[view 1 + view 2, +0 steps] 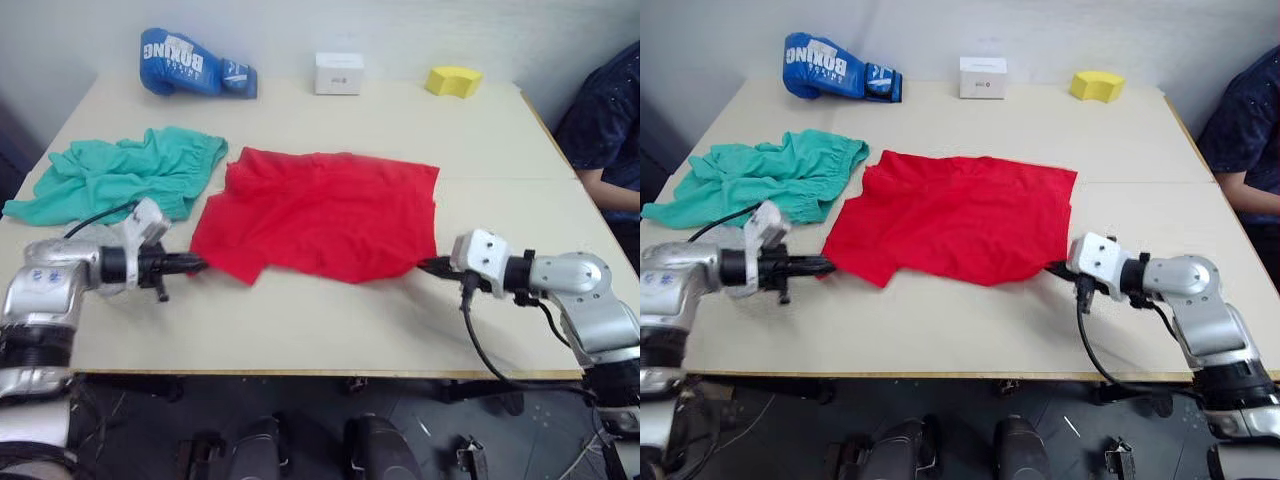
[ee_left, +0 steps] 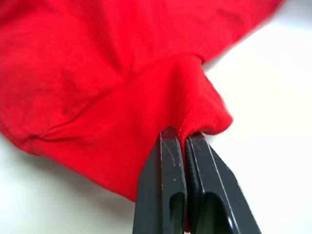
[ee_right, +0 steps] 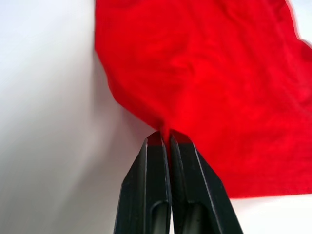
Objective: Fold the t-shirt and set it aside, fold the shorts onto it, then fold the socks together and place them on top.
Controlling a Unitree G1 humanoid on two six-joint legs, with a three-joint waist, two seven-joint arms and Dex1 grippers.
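Beige counter (image 1: 330, 330): t-shirt (image 1: 320, 215) lies mid-counter, partly folded; my left tool (image 2: 184, 137) and right tool (image 3: 163, 136) each pinch a near corner — shorts (image 1: 120, 175) far-left, unfolded.

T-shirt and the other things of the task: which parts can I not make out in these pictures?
- t-shirt: its collar is hidden in the folded cloth, in both eye views.
- socks: not made out on the table.
- shorts: their near edge is crossed by the left arm's cable.
- Print on the white box: too small to read.
- Person: cut off by the picture's edge.
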